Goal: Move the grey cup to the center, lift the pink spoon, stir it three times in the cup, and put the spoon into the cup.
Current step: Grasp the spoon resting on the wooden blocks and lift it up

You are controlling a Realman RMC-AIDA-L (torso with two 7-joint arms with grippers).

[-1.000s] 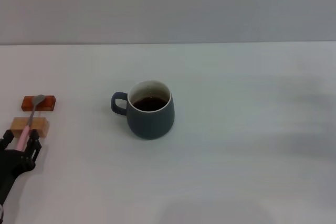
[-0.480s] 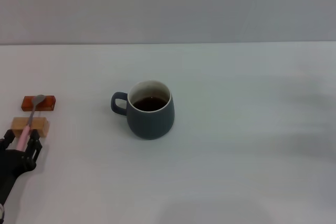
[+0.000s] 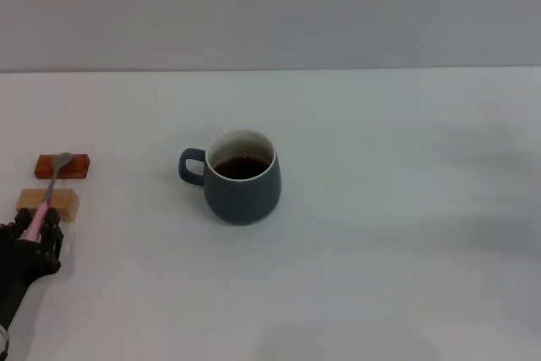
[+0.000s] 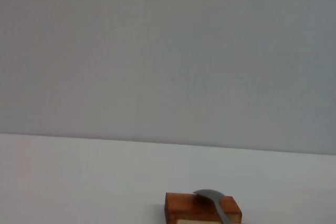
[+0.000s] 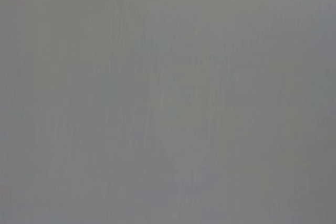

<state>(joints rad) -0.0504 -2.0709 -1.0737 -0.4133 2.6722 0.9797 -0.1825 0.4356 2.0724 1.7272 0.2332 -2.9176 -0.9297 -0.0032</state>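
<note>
Pale pink at the handle and silver-grey at the bowl, the pink spoon [image 3: 49,191] lies across two small blocks at the far left of the white surface [image 3: 380,234]. Its long axis runs front to back: the bowl points away from the robot and rests on the reddish-brown block [image 3: 62,166], while the neck and handle cross the tan wooden block [image 3: 48,204] nearer the robot. The left end effector [image 3: 30,230], black, is closing around the near end of the pink handle, just in front of the tan block. The grey cup [image 3: 242,177] stands upright well to the right of the spoon, near the middle of the surface, handle turned toward the robot's left, dark liquid inside. The right end effector is out of sight.
</note>
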